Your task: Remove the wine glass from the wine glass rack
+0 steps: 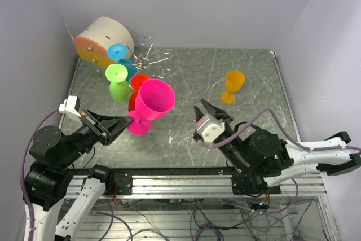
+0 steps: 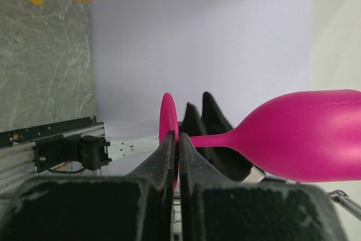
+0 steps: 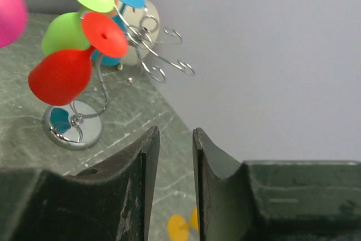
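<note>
The pink wine glass (image 1: 153, 103) looks like shiny plastic. It has a wide bowl, a thin stem and a flat round foot. It is off the wine glass rack (image 1: 148, 55) but near it, at about 9 o'clock from the middle of the bench (image 1: 197, 74). The left claw (image 1: 127, 121) is pinched tight on the edge of the foot. The glass leans with its open mouth up. The rack is silver wire with curly hooks and a shiny round base. It stands at 11 o'clock, in the far left corner.

The bench is grey-green stone with pale lines in it. Pale lilac walls (image 1: 186, 4) stand on three sides.

A green glass (image 1: 117, 74), a red glass (image 1: 139, 82) and a blue glass (image 1: 119, 53) hang on the rack, close behind the pink one. A beige-and-orange drum (image 1: 101, 38) sits behind the rack. An orange glass (image 1: 233, 86) stands alone at 2 o'clock. The right claw (image 1: 202, 108) is near the middle, toward 5 o'clock. Its jaws are a little apart with nothing between them.
</note>
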Available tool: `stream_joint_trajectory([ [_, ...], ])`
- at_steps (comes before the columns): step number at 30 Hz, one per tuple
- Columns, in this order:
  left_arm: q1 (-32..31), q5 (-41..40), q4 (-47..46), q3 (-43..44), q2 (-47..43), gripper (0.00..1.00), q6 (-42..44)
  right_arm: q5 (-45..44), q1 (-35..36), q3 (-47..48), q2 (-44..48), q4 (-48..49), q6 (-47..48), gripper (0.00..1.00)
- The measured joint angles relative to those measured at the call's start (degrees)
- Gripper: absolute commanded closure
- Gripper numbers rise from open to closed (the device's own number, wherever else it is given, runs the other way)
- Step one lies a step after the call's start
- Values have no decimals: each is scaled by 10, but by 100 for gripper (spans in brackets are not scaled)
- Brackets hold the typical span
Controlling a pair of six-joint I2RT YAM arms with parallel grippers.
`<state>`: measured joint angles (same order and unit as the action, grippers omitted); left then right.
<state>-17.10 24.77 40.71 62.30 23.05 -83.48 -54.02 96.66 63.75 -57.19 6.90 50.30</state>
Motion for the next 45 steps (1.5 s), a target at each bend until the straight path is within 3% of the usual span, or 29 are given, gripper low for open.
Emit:
stream_joint_trajectory([
  [6,0,-41,55,6,-9,93,83,-55,-28,98,-29,-131,-125,100],
  [12,0,-64,83,6,-29,93,125,91,-355,353,-179,-371,-343,100],
  [14,0,-70,94,6,-29,93,137,168,-417,459,-231,-450,-409,100],
  [18,0,-87,132,26,-12,93,172,380,-459,646,-305,-566,-515,69],
  [21,0,-95,146,48,6,93,194,513,-456,652,-292,-593,-568,62],
  [29,0,-97,149,65,45,93,225,748,-456,587,-240,-595,-647,64],
  [34,0,-96,146,66,60,93,231,800,-456,563,-242,-595,-662,65],
  [45,0,-92,135,74,71,93,231,828,-456,528,-252,-593,-669,66],
])
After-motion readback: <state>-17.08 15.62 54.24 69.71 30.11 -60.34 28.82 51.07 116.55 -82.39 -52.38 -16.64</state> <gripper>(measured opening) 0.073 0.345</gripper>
